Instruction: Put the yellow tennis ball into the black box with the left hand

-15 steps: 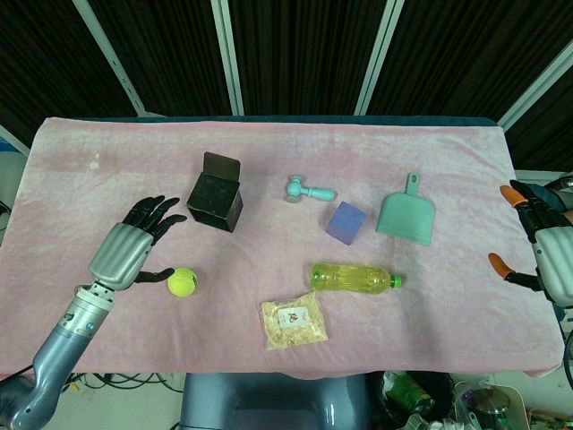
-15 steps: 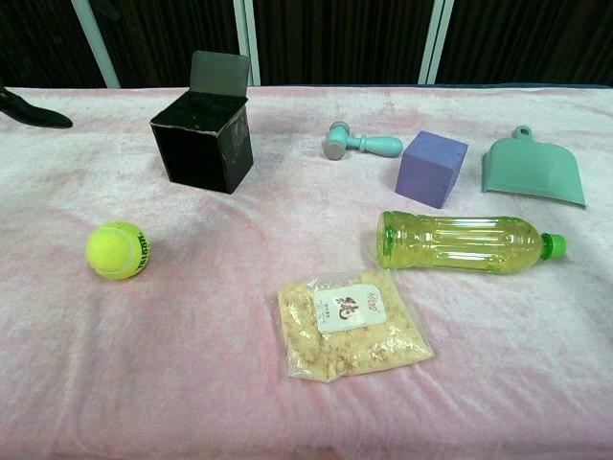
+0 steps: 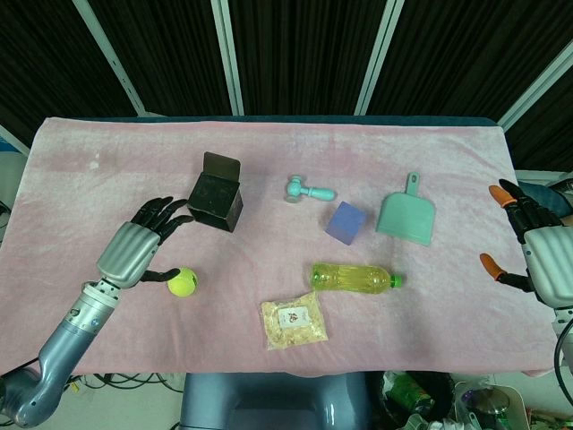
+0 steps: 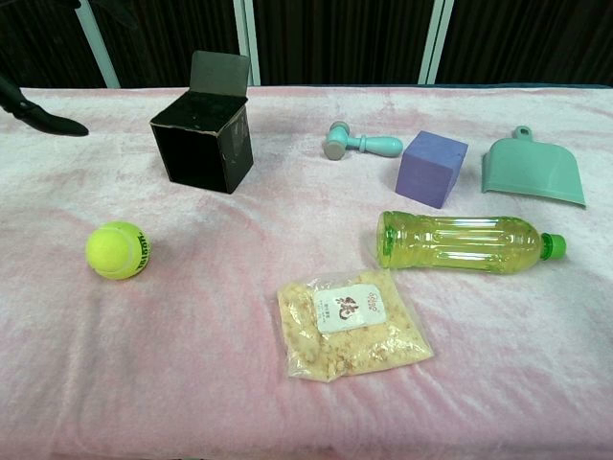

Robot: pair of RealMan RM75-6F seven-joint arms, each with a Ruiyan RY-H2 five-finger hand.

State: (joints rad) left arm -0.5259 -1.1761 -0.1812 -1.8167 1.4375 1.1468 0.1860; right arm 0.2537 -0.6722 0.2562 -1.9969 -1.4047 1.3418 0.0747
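Observation:
The yellow tennis ball (image 3: 183,283) (image 4: 117,250) lies on the pink cloth near the front left. My left hand (image 3: 139,247) hovers just left of and above it, fingers spread and holding nothing; its thumb tip is close to the ball. In the chest view only a dark fingertip (image 4: 48,121) shows at the left edge. The black box (image 3: 215,201) (image 4: 203,143) stands open behind the ball, flap raised at its back. My right hand (image 3: 535,253) hangs open off the table's right edge.
A teal toy hammer (image 3: 309,191), a purple cube (image 3: 346,222) and a teal dustpan (image 3: 407,214) lie across the middle and right. A yellow-green bottle (image 3: 353,279) and a snack bag (image 3: 294,321) lie near the front.
My left hand has shifted right and slightly forward, closer to the ball and the box. The right hand has drifted a little left. The ball has not moved.

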